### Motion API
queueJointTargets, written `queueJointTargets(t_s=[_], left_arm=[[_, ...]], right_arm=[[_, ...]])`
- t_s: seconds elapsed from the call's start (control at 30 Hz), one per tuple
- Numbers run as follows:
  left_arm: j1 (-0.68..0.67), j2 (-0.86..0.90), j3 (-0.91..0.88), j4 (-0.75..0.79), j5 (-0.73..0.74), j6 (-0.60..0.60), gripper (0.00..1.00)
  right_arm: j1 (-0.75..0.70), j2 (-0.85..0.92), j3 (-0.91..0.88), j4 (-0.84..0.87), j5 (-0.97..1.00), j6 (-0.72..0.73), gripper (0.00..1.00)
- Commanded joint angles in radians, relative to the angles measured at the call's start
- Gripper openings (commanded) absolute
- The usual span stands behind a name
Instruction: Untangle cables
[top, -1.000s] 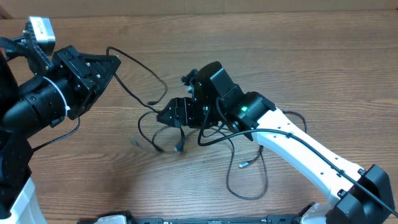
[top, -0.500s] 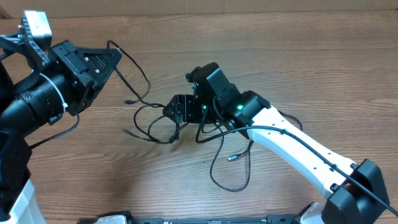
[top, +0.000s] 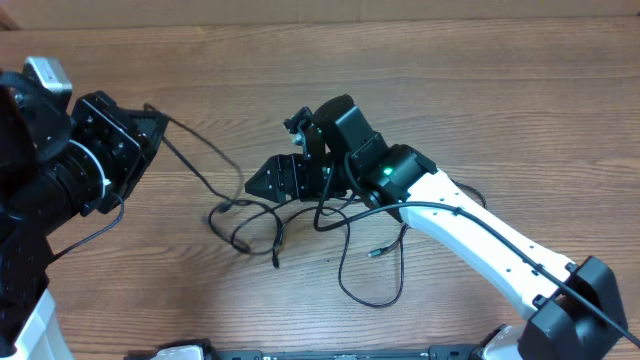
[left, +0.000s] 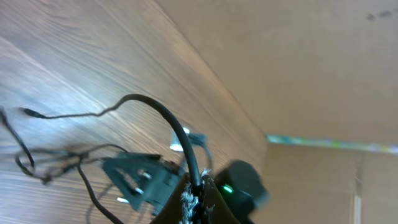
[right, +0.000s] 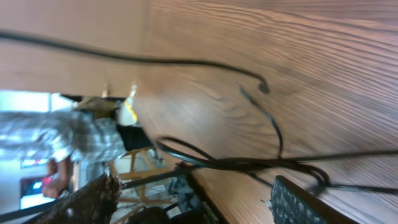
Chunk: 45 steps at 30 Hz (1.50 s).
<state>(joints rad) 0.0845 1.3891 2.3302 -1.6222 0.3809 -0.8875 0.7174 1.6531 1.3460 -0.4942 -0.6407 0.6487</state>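
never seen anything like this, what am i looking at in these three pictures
These are two robot arms at a wooden table. One picture looks down from above; the other two come from a small camera on each arm's wrist. From above, the left arm is black, the right one white. Thin black cables lie tangled on the table between them. The left claw is shut on one cable, which runs toward the tangle. The right claw is open, with cables beyond its fingers, gripping nothing.

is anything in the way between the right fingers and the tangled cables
Nothing visible. The right fingers stand open with the cables running right in front of their gap, only wooden table around them.
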Motion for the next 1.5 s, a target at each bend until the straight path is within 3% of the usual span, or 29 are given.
queueJointTargets(t_s=[0.0,0.17,0.33,0.53,0.7,1.03,1.17,1.37,1.47], left_arm=[[-0.006,-0.003,0.016,-0.005,-0.050,0.050,0.04],[-0.006,-0.003,0.016,0.013,0.156,0.105,0.04],[-0.006,-0.003,0.016,0.016,0.194,0.134,0.04],[-0.006,0.001,0.016,0.008,0.336,0.364,0.04],[-0.006,0.016,0.016,-0.002,0.494,0.454,0.04],[-0.006,0.056,0.015,-0.065,0.504,0.462,0.04],[-0.006,0.062,0.015,-0.066,0.504,0.462,0.04],[-0.006,0.090,0.015,-0.064,0.498,0.465,0.04],[-0.006,0.112,0.015,-0.067,0.427,0.428,0.04]], right_arm=[[-0.007,-0.061,0.004,0.037,-0.069,-0.029,0.77],[0.001,-0.058,0.003,0.055,-0.068,-0.030,0.77],[0.030,-0.058,0.003,0.038,-0.059,-0.127,0.78],[0.045,-0.058,0.003,-0.001,-0.029,-0.323,0.83],[0.047,-0.056,0.003,-0.001,0.049,-0.344,0.85],[0.047,-0.056,0.003,-0.005,0.169,-0.389,0.86],[0.053,-0.055,0.003,-0.005,0.102,-0.398,0.86],[0.063,-0.054,0.003,-0.044,-0.012,-0.524,0.89],[0.063,-0.054,0.003,-0.061,-0.007,-0.523,0.94]])
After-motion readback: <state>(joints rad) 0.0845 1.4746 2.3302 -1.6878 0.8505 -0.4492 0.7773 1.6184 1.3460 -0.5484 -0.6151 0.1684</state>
